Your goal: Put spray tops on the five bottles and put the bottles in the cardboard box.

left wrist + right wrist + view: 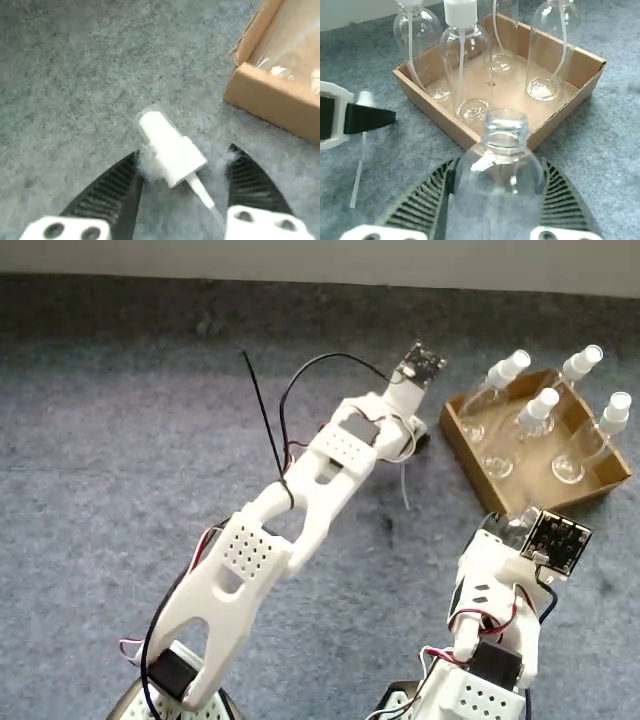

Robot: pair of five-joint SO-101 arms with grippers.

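Left tool (182, 172): jaws apart, straddling spray top (170, 150) lying mid-frame near cardboard box (270, 95). Right tool (495, 197) clamped on uncapped bottle (497, 165), lower centre. Risk: off-centre pinch tilts the top, so its tube (202, 192) misses the bottle.

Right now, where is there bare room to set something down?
Bare: the carpet left of the left arm. Crowded: the cardboard box with four bottles, and beside it the spray top and the bottle in the right hand.
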